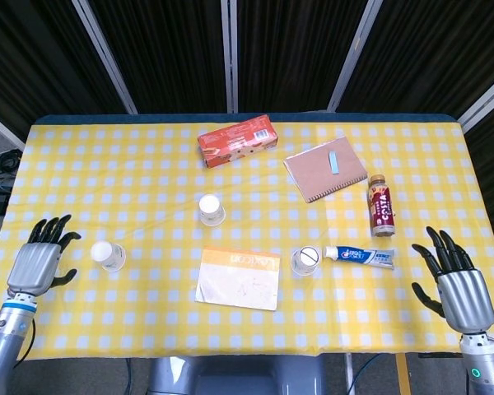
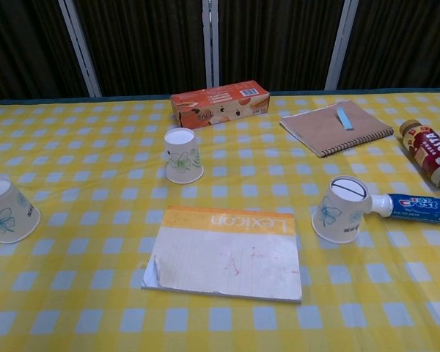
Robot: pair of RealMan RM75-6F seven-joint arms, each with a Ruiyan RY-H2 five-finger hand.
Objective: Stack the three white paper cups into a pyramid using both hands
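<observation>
Three white paper cups stand upside down on the yellow checked cloth, well apart. One cup (image 1: 109,256) (image 2: 9,210) is at the left. Another cup (image 1: 212,209) (image 2: 182,156) stands in the middle, further back. The third cup (image 1: 305,261) (image 2: 342,210) is right of centre, touching a toothpaste tube. My left hand (image 1: 39,262) hovers open just left of the left cup, fingers spread. At the right table edge my right hand (image 1: 451,287) is open too, far from any cup. Neither hand shows in the chest view.
A notepad (image 1: 239,277) (image 2: 228,254) lies between the cups near the front. A toothpaste tube (image 1: 360,257) (image 2: 414,208), a small bottle (image 1: 381,206) (image 2: 429,153), a brown notebook (image 1: 324,170) (image 2: 336,127) and an orange box (image 1: 238,141) (image 2: 219,103) lie behind and to the right.
</observation>
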